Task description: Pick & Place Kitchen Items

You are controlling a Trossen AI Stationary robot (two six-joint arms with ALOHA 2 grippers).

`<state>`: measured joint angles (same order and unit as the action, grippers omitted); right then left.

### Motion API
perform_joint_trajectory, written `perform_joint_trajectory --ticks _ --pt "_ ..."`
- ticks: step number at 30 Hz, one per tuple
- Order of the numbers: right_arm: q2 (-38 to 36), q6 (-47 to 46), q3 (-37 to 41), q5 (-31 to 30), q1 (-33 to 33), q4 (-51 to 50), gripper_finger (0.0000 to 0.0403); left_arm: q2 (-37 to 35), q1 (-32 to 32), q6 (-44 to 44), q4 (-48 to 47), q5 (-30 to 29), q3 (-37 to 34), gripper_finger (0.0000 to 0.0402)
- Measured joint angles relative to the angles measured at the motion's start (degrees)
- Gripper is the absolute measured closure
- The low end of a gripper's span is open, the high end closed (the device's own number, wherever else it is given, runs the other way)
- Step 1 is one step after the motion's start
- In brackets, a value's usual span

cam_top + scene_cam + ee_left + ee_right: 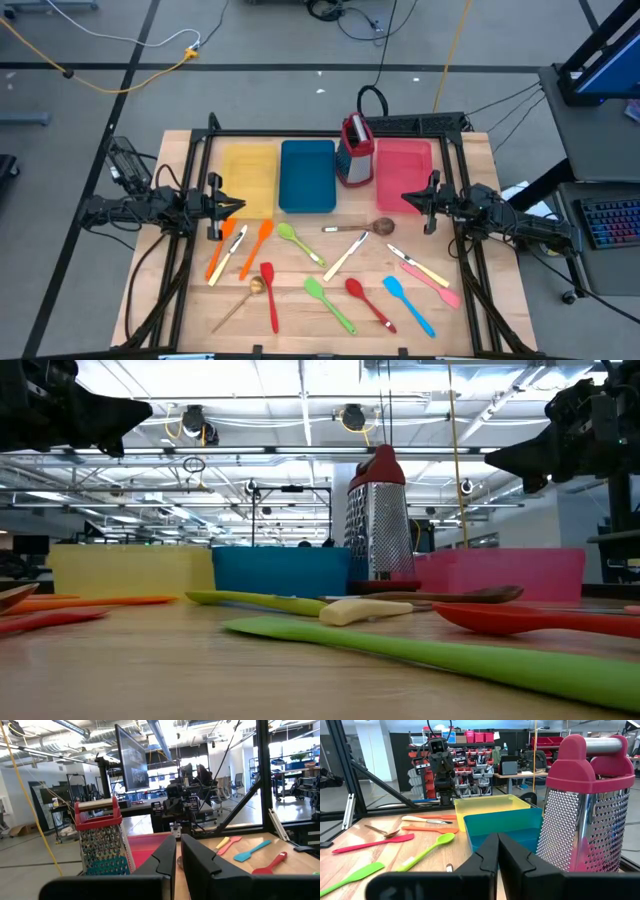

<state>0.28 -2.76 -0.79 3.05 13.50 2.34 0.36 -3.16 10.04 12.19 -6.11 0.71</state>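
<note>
Several slim utensils lie flat on the wooden table's near half: orange spatulas (257,245), a green spoon (298,243), a dark-bowled wooden spoon (360,227), cream-handled cutlery (345,257), a red spatula (270,295), a gold spoon (245,298), a green spatula (330,305), a red spoon (368,303), a blue spatula (408,303) and a pink spatula (435,285). My left gripper (240,207) hovers shut above the table's left side, near the yellow tray. My right gripper (404,197) hovers shut on the right, by the pink tray. Neither touches anything.
A yellow tray (248,178), a blue tray (307,175) and a pink tray (405,172) sit side by side along the far half. A red-topped metal grater (356,150) stands upright between the blue and pink trays. A black frame borders the table.
</note>
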Motion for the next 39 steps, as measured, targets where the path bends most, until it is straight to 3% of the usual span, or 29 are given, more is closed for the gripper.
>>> perform_joint_trajectory --ticks 25,39 --pt "0.0 0.0 0.0 0.0 0.0 0.0 0.0399 0.0 0.0 0.2 0.4 -0.1 0.0 0.0366" --pt "0.0 0.0 0.0 0.0 0.0 0.0 0.0399 0.0 0.0 0.3 1.8 -10.5 0.0 0.0366"
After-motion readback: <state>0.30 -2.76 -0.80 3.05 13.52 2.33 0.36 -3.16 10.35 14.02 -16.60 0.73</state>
